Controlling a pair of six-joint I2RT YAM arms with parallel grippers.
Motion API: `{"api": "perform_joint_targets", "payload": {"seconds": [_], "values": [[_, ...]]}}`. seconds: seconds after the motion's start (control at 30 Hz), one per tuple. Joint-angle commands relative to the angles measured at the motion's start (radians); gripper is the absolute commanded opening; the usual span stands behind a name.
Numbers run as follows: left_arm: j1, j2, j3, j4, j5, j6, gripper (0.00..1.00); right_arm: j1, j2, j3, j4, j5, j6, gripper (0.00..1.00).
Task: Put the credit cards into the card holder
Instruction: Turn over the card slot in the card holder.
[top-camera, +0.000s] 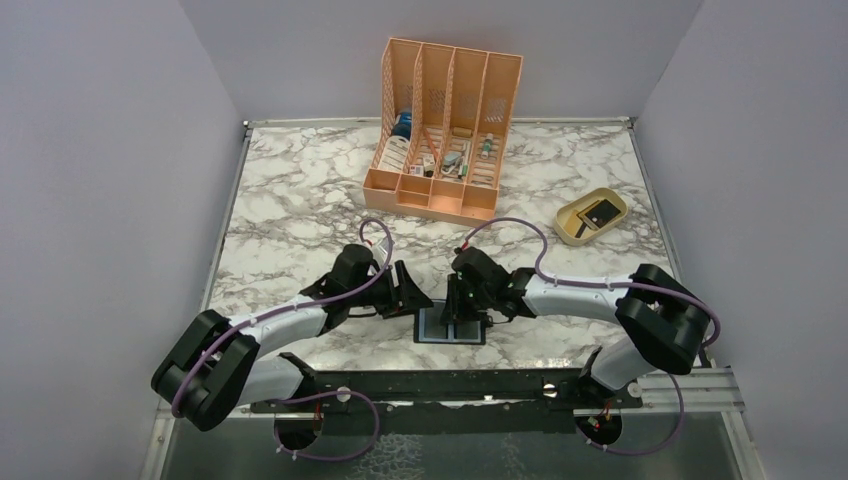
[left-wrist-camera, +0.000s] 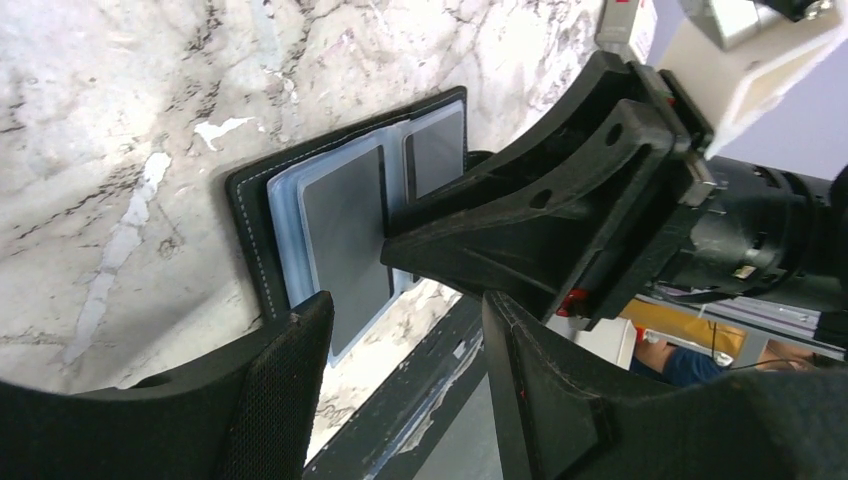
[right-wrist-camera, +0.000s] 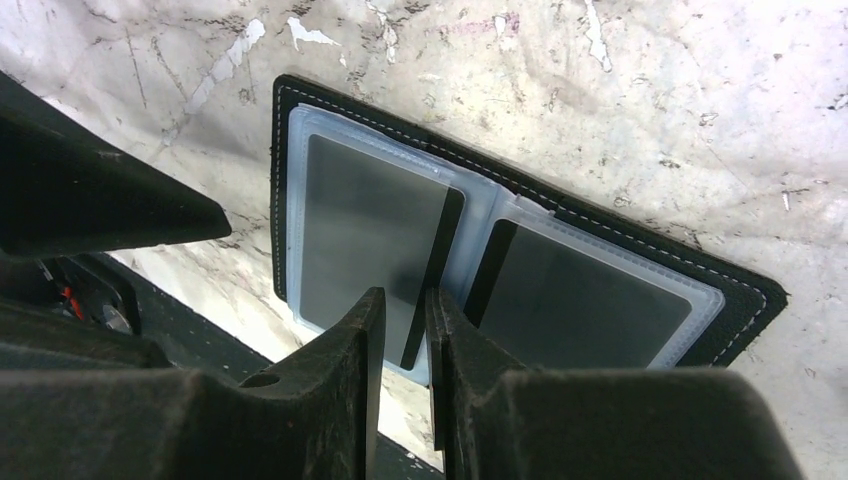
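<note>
The black card holder (top-camera: 450, 328) lies open and flat near the table's front edge, its clear pockets showing grey panels (right-wrist-camera: 365, 225). A dark strip (right-wrist-camera: 432, 270) lies along the inner edge of the left pocket. My right gripper (right-wrist-camera: 405, 300) hovers just over the holder's middle fold (top-camera: 462, 316); its fingers are nearly shut with a narrow gap and nothing between them. My left gripper (left-wrist-camera: 405, 320) is part open and empty, just left of the holder (left-wrist-camera: 340, 230). One dark card (top-camera: 603, 212) lies in the beige dish. No whitish card is in view.
The beige oval dish (top-camera: 578, 228) sits at the right, far from both grippers. The tall orange slotted organizer (top-camera: 445, 130) stands at the back centre. The black front rail (top-camera: 440, 385) runs just below the holder. The right gripper body (left-wrist-camera: 560, 200) is close to my left fingers.
</note>
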Motion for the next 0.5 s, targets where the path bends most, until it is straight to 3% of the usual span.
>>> {"api": "perform_joint_targets", "payload": {"seconds": [0.0, 0.47], "values": [[0.004, 0.011, -0.001, 0.070, 0.041, -0.015, 0.59, 0.008, 0.015, 0.025, -0.030, 0.048, 0.013, 0.21], [0.004, 0.079, -0.004, 0.123, 0.030, -0.015, 0.61, 0.008, 0.049, -0.002, -0.018, 0.056, 0.020, 0.10]]}}
